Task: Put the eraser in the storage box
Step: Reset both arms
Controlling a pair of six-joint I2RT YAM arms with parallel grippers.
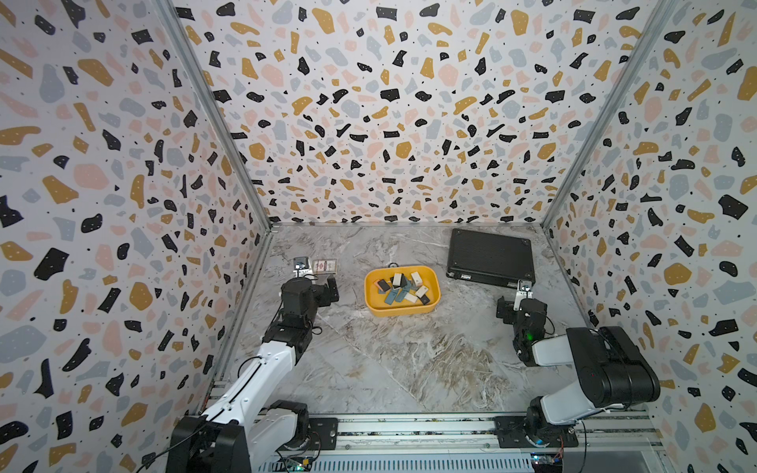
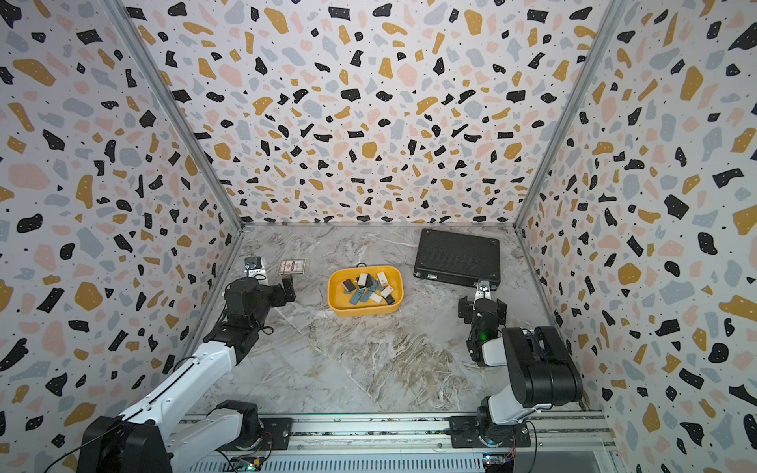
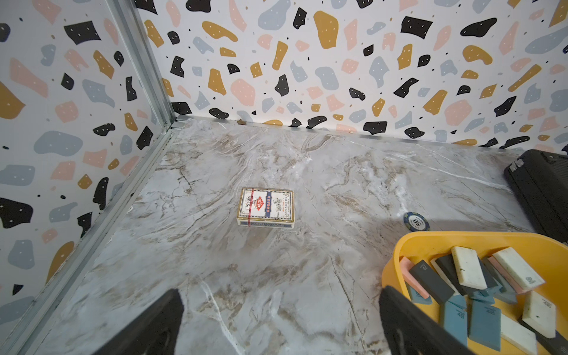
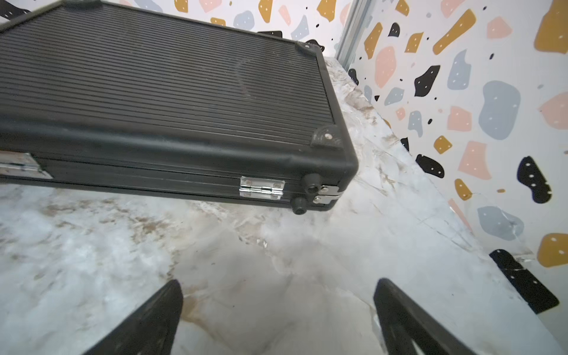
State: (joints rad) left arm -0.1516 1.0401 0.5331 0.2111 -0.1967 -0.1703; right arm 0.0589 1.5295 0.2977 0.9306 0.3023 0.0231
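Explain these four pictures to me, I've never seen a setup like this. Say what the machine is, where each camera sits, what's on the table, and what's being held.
This is a robot with a left arm and a right arm. Two pictures look down from overhead, side by side; the other two come from cameras on the wrists. On the marble table sit a yellow storage box holding erasers, a closed black case, a card pack and a poker chip. The left gripper and the right gripper are both open and hold nothing.
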